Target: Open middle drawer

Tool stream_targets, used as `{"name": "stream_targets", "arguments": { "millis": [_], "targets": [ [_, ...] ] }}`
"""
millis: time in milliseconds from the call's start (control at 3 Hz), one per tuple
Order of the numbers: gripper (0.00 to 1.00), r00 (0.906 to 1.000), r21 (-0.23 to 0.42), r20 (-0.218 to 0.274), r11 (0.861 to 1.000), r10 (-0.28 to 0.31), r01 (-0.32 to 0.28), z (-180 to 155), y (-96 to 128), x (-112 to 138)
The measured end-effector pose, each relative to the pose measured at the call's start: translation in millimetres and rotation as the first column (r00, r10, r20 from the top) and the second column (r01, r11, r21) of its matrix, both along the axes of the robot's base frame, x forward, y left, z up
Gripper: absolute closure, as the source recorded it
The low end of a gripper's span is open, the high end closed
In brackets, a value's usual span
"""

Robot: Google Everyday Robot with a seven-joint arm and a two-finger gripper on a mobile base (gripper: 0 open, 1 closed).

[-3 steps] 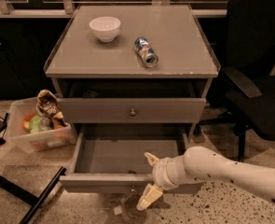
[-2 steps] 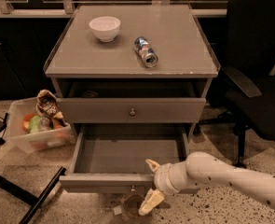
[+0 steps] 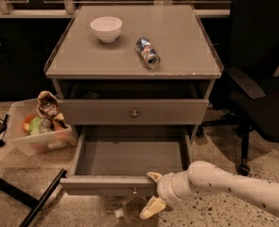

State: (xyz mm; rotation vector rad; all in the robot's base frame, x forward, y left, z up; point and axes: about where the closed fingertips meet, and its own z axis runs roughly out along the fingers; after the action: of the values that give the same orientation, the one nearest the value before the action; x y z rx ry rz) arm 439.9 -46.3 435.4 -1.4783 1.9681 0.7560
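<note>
The middle drawer (image 3: 129, 157) stands pulled far out of the grey cabinet, showing a plain grey inside. A small round knob (image 3: 134, 190) sits at the centre of its front panel. My gripper (image 3: 152, 193) is at the drawer's front edge, just right of the knob. It is open, with one pale finger (image 3: 154, 176) over the top of the front panel and the other below it. The white arm reaches in from the lower right.
Above it, a shorter drawer front (image 3: 134, 112) with a knob sits slightly out. On the cabinet top are a white bowl (image 3: 106, 28) and a lying can (image 3: 148, 52). A clear bin of snacks (image 3: 39, 124) stands left, a black office chair (image 3: 259, 79) right.
My gripper and arm have moved down at the drawer's front, and the drawer front sits as far out as before.
</note>
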Motion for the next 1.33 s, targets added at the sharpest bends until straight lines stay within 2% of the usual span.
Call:
{"name": "stream_targets", "arguments": {
  "millis": [333,1333],
  "targets": [
    [0.31,0.9997,0.000,-0.019,1.000,-0.012,0.012,-9.0,-2.2,-1.9],
    [0.99,0.9997,0.000,-0.019,1.000,-0.013,0.013,-4.0,-5.6,6.4]
  ]
}}
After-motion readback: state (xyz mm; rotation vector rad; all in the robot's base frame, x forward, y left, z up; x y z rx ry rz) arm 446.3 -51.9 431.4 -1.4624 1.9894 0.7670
